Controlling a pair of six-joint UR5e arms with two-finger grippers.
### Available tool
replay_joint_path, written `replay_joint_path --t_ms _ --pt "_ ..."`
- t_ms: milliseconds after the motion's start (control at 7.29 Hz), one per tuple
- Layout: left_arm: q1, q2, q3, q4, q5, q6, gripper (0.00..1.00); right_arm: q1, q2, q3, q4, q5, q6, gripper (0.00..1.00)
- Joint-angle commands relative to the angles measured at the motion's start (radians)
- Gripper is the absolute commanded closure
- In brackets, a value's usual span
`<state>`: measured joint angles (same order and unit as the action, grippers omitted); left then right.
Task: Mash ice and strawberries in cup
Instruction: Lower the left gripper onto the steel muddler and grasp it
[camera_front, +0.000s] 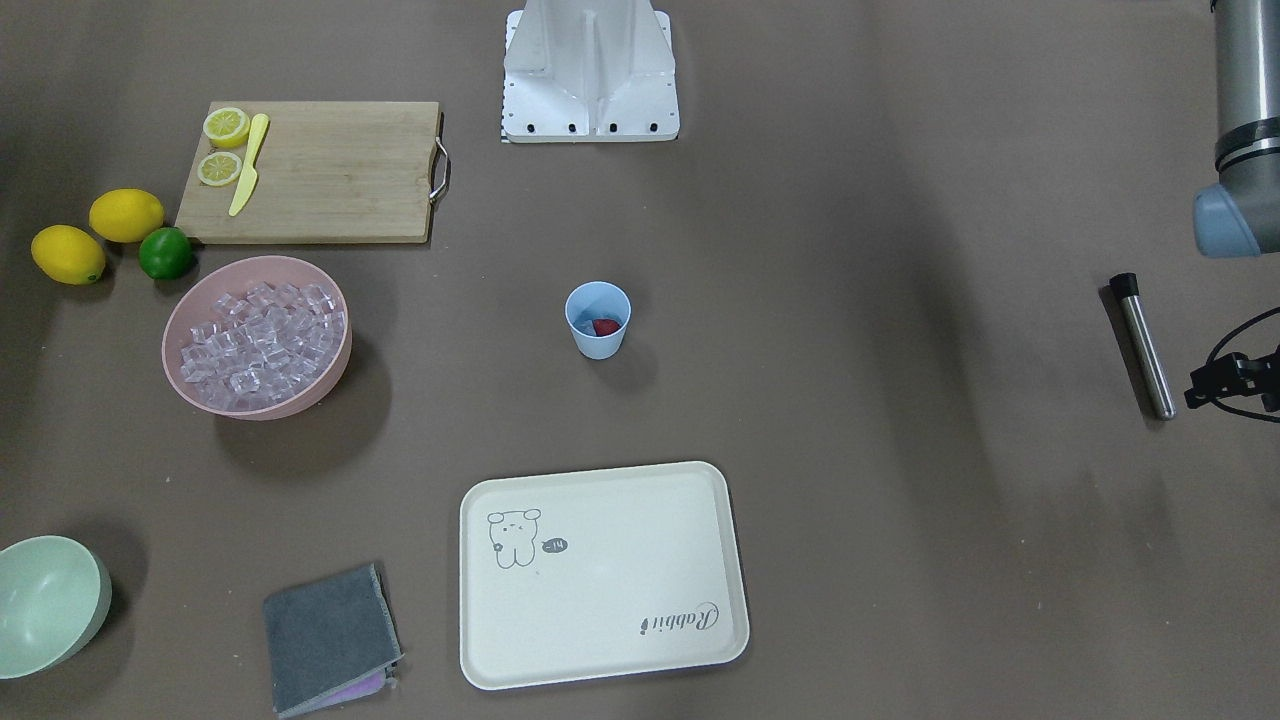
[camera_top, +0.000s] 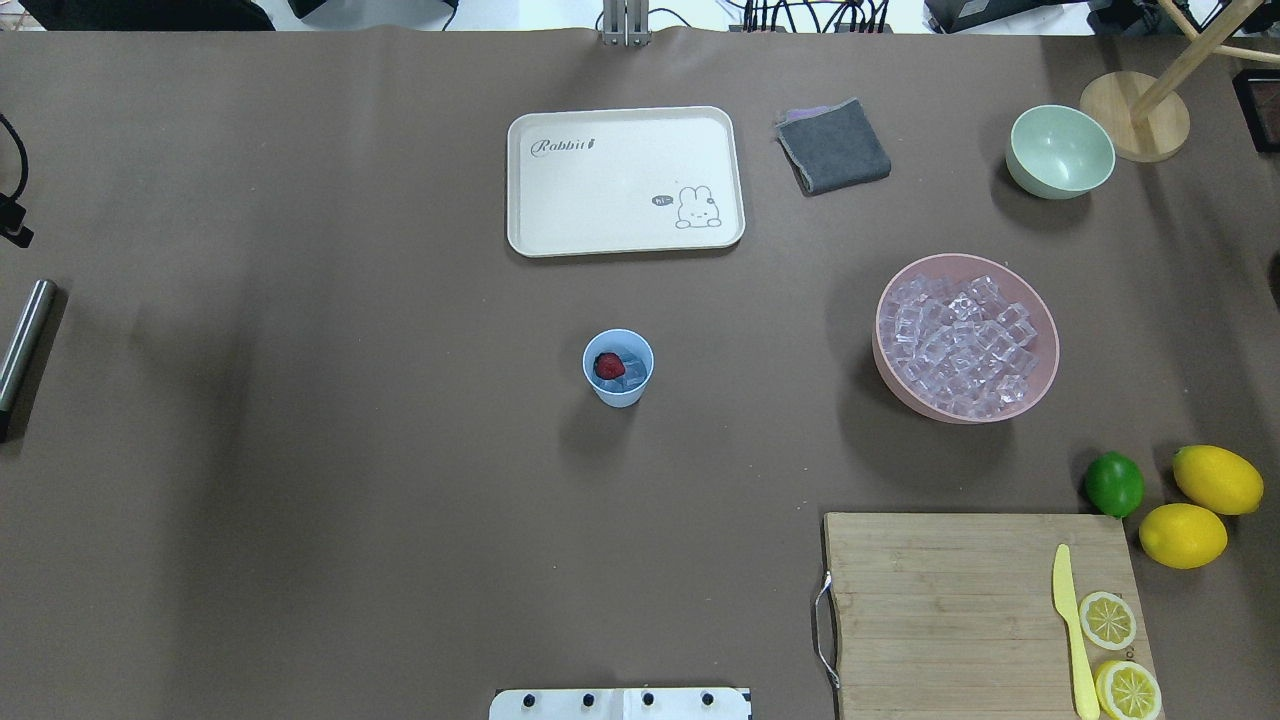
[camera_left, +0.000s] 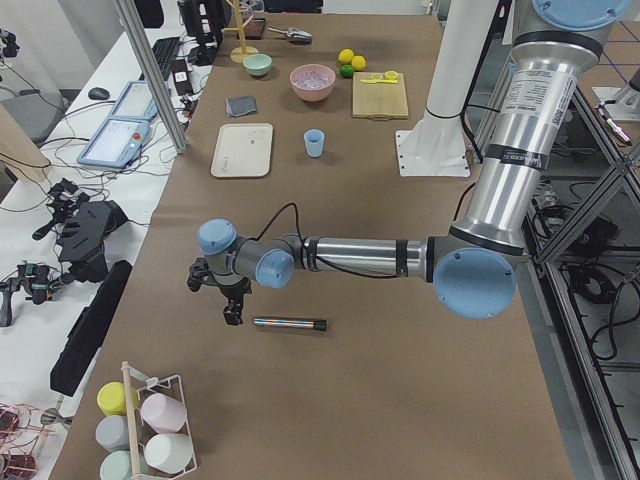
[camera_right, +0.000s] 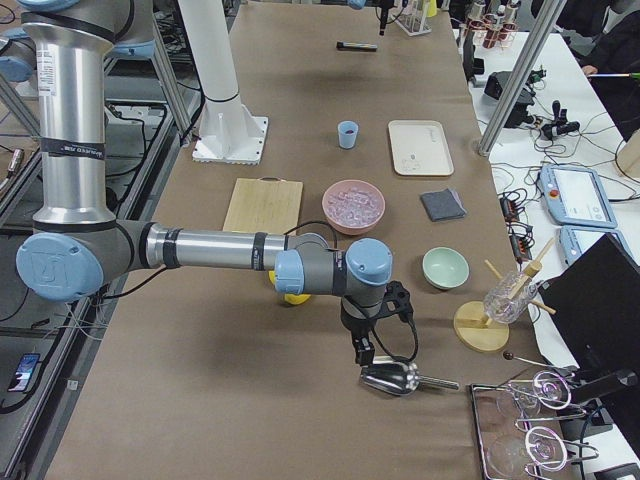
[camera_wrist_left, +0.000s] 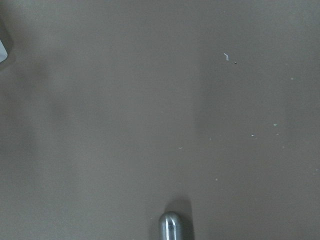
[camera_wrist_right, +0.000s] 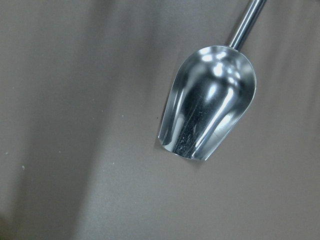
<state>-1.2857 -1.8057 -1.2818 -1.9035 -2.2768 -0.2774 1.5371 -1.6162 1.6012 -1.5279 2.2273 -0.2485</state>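
On the brown table (camera_front: 900, 400), the steel muddler (camera_left: 290, 323) lay just beside our left gripper (camera_left: 232, 314), its length running baseward from jaws whose state we couldn't tell.

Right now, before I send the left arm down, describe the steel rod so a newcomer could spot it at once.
Go to the brown table's end on the robot's left. Lying flat there, beside the left hand, is the steel rod: slim, shiny and straight with a black cap at one end, unlike the bowl-headed scoop at the opposite end.
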Motion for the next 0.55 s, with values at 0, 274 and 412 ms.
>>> replay_joint_path --t_ms 0,274,412 --pt "0.045 0.026 0.006 -0.072 0.007 -0.011 0.21 0.0 0.004 -0.001 0.0 0.0 0.0 0.01" --pt "0.072 0.051 0.025 -0.127 0.007 -0.013 0.33 0.0 0.007 -0.001 0.0 0.0 0.0 0.01" --pt "0.074 0.051 0.033 -0.128 0.007 -0.011 0.34 0.0 0.007 0.0 0.0 0.0 -0.002 0.01"
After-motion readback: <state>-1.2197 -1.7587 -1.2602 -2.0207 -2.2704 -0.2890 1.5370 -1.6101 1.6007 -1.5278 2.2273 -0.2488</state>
